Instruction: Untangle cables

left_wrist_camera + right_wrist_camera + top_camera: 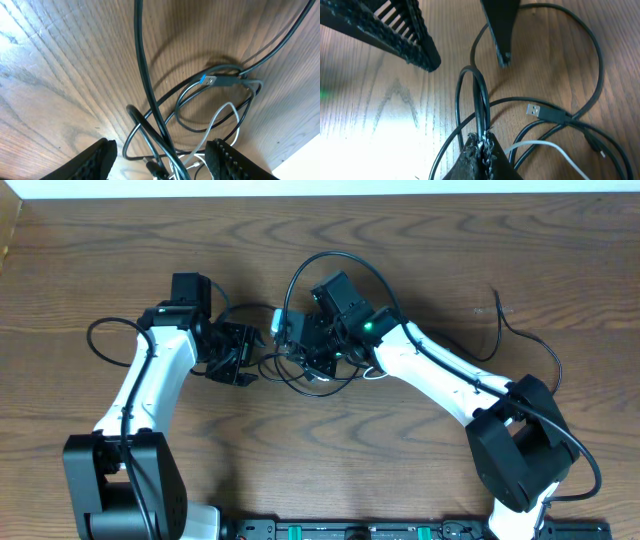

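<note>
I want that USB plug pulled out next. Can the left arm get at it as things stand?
Probably yes: the left gripper is open, and the USB plug lies uncovered ahead of its fingers. A black cable running between the fingers might snag.

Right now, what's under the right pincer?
The right pincer is shut on a black cable loop. Beneath lie more black loops, the white cable and a USB plug on the table. From overhead, the pincer covers the tangle's middle.
</note>
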`<state>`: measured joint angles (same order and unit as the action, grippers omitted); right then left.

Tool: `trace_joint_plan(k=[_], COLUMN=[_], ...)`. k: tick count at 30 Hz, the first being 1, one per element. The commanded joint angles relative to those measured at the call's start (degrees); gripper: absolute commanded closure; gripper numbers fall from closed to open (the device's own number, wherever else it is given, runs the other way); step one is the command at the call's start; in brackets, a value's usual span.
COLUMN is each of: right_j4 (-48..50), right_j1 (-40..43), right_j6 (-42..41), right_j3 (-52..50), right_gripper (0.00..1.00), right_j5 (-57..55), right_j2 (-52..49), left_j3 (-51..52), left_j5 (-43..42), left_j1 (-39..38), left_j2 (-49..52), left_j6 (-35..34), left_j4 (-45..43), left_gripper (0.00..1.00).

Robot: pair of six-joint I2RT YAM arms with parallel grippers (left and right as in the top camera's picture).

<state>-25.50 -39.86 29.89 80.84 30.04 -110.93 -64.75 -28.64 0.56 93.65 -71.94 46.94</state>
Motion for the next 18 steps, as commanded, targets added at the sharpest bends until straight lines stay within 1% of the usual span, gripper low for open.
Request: trace_joint_plan(k=[1,6,7,8,10,13,14,15,18], right_j4=[0.04,0.15,0.15,0.22,0.44,0.46,0.44,0.44,0.35], right_j1=[-0.66,-1.09,-1.16,-1.25,-1.44,-1.49,-1.49,-1.49,-1.42], right_j6=[4.7,5.14,5.14,5.14,5.14,5.16,5.16,5.16,5.16], right_j3=[0.79,0.79,0.79,0.79,0.79,0.79,0.79,0.79,0.79], right_gripper=[0.99,0.99,0.99,0.99,0.99,0.99,0.99,0.99,0.99], right_j5=[1.68,1.86,1.92,2.1,2.43,4.31,4.52,4.61,4.39], right_j2=[0.52,0.52,0.52,0.52,0.52,0.52,0.52,0.52,0.52], left_j3=[0.13,0.13,0.13,0.13,0.13,0.13,0.13,0.13,0.13], left_j5=[-1.09,-1.79,-1.79,-1.79,-1.79,-1.79,-1.79,-1.79,-1.73], left_j1=[-0.68,-1.29,-1.29,-1.29,-1.29,-1.29,-1.29,-1.29,-1.22], left_j2=[0.81,0.83,0.83,0.83,0.83,0.83,0.83,0.83,0.83], left_j6=[0.94,0.92,0.92,0.92,0.92,0.92,0.92,0.92,0.94], left_j4=[0.57,0.09,-0.11,-0.33,-0.66,-0.79,-0.79,-0.79,-1.38], left_gripper=[0.37,0.39,0.42,0.46,0.59,0.86,0.91,0.92,0.93])
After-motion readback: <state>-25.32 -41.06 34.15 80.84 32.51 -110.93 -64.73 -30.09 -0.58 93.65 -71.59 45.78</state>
